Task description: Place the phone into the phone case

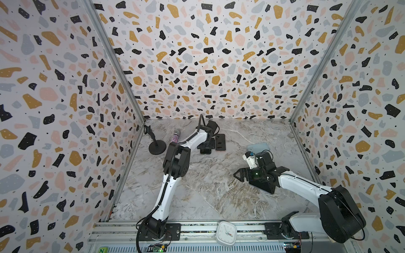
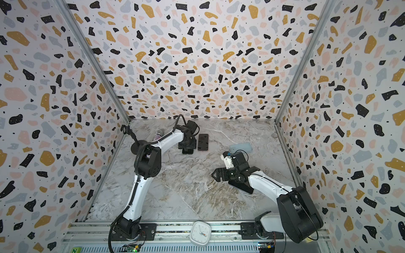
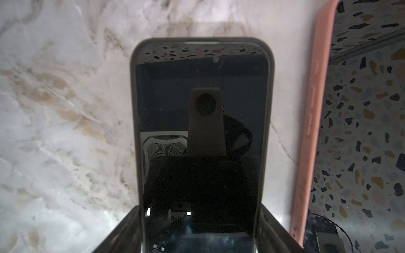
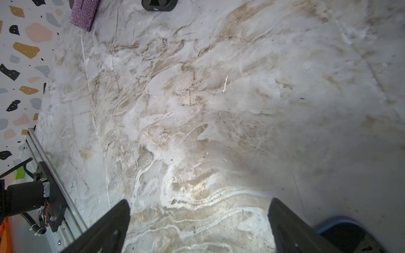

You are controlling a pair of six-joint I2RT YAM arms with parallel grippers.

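A dark phone (image 3: 201,122) lies flat on the marble table (image 1: 208,192) at the back centre; only its near end (image 1: 205,151) (image 2: 188,151) shows in both top views. My left gripper (image 3: 199,219) (image 1: 206,145) (image 2: 187,143) sits low over it, a finger pressed against each long edge. The light-blue see-through phone case (image 1: 257,146) (image 2: 241,147) lies empty to the right, behind my right arm. My right gripper (image 1: 237,175) (image 2: 215,175) (image 4: 199,203) hovers open over bare table, holding nothing.
A phone in a pink case (image 1: 220,142) (image 2: 203,142) (image 3: 311,131) lies right beside the held phone. A dark flat thing with a blue rim (image 2: 241,186) (image 4: 341,232) lies under my right arm. A black stand (image 1: 157,147) and a glittery microphone (image 1: 175,137) are at the back left.
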